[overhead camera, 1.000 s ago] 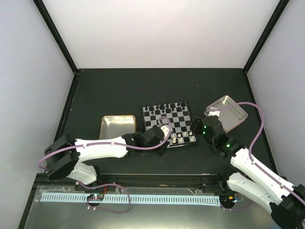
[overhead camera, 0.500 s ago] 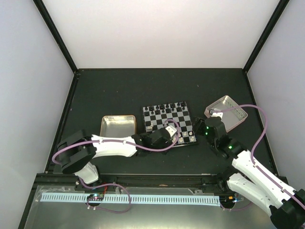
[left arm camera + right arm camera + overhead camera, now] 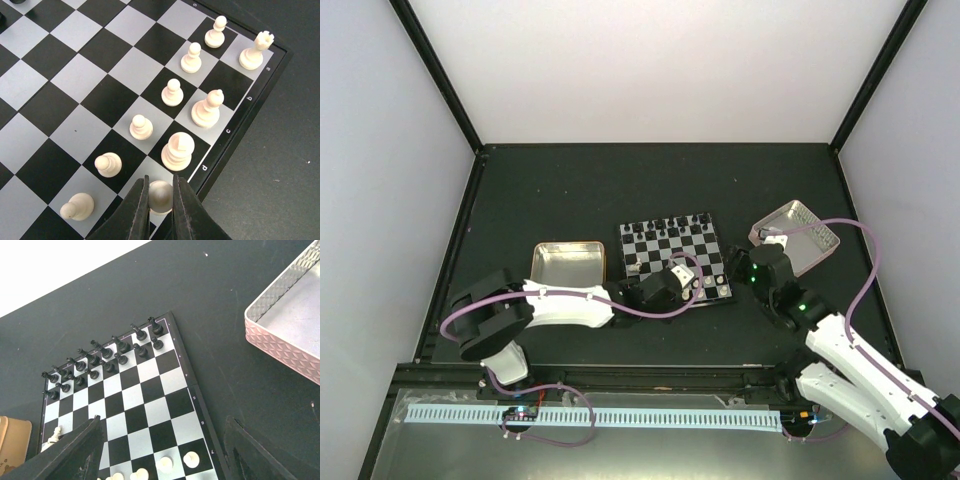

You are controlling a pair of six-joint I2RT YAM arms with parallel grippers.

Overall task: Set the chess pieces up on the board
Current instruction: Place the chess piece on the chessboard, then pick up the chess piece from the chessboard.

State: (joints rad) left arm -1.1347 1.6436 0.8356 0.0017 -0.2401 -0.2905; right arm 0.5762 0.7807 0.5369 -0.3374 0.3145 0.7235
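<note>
The board (image 3: 660, 252) lies mid-table. Black chess pieces (image 3: 670, 225) stand in its two far rows, also in the right wrist view (image 3: 105, 360). Cream pieces (image 3: 172, 92) stand along the near edge: several pawns, a rook (image 3: 254, 50), a bishop (image 3: 206, 109) and a tall piece (image 3: 177, 150). My left gripper (image 3: 682, 275) is shut on a cream piece (image 3: 161, 196), low over a white square at the board's near edge next to the tall piece. My right gripper (image 3: 745, 268) hangs open and empty just off the board's right side (image 3: 162, 420).
A gold-rimmed tin tray (image 3: 567, 265) sits left of the board, touching the left arm's side. A pink-sided tray (image 3: 795, 238) sits right of the board, also in the right wrist view (image 3: 290, 335). Pale walls edge the table.
My left arm has reached farther right along the board's near edge with its gripper. My right gripper has drawn slightly right, off the board's corner.
</note>
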